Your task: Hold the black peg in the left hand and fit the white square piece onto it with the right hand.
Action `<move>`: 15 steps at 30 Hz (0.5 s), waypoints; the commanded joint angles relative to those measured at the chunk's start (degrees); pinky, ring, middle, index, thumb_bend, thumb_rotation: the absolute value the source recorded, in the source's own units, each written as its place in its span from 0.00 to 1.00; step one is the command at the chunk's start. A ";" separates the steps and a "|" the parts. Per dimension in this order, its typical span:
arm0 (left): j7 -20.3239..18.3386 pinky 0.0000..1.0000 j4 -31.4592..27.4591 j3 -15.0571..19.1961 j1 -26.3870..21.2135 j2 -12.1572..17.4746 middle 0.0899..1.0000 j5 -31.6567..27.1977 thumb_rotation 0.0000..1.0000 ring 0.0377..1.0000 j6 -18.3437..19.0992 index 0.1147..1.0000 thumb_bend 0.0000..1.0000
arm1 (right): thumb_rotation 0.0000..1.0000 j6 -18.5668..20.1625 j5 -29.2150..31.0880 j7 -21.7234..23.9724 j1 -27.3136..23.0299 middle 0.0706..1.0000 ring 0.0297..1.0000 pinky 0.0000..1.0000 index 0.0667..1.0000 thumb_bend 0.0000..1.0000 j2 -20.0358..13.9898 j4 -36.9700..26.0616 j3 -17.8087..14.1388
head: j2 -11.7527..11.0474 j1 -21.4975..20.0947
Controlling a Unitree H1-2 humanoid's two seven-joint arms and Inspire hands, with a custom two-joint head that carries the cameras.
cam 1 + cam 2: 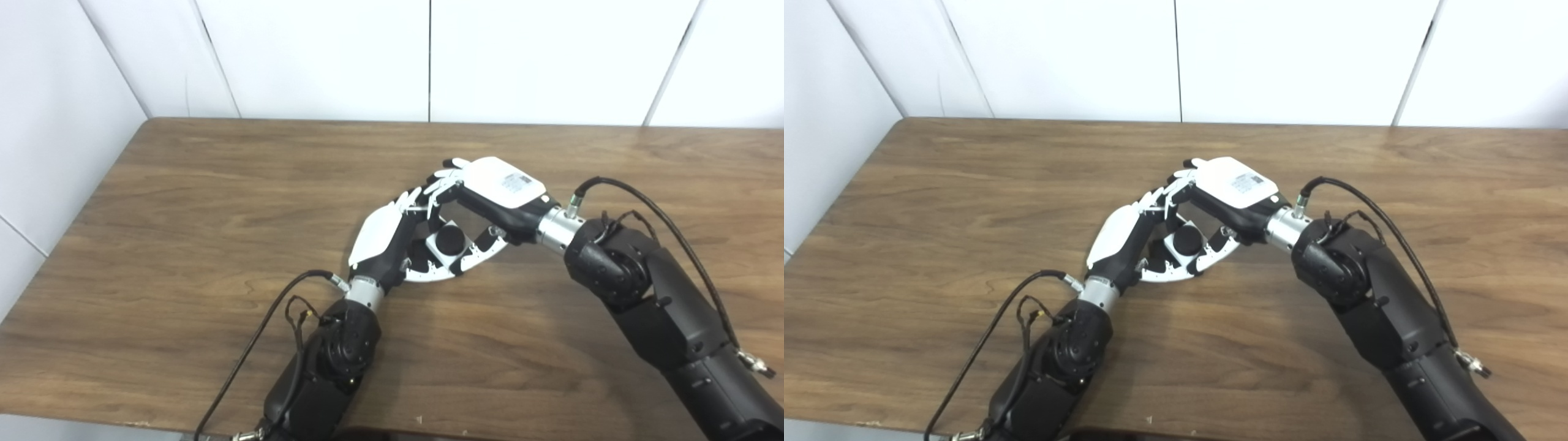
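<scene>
Black peg (450,239): round, dark, matte top showed inside the white piece, between the two hands above the table's middle.
White square piece (439,243): flat, smooth plastic square with a round hole; it sat around the peg, tilted slightly.
Left hand (386,239): glossy white shell over black fingers, curled beside the peg; whether it actually gripped the peg could not be told.
Right hand (490,196): white-backed, palm down, fingers bent over the piece and thumb under its near edge; firm hold unclear.
Table (184,233): brown wood grain, rounded corner.
Wall (318,55): plain white panels with thin seams.
</scene>
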 commanded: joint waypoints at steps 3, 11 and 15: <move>-1.15 1.00 0.50 -0.31 -0.76 0.54 0.99 1.63 0.08 1.00 1.21 0.43 0.52 | 0.14 0.17 -0.52 1.29 -1.65 0.75 0.87 0.94 0.45 0.52 -1.19 0.17 0.27 | 0.02 0.20; -0.95 1.00 0.43 -0.06 -0.74 0.51 0.98 1.70 0.08 1.00 1.28 0.43 0.52 | 0.14 0.30 -0.29 1.12 -0.81 0.75 0.86 0.96 0.45 0.51 -2.00 1.30 0.11 | -0.04 -0.06; -0.85 1.00 0.54 0.16 -0.69 0.74 0.98 1.43 0.08 1.00 0.85 0.43 0.52 | 0.36 4.95 -1.73 4.15 -0.74 0.83 0.89 0.96 0.76 0.73 -2.73 0.09 0.22 | -0.25 -1.11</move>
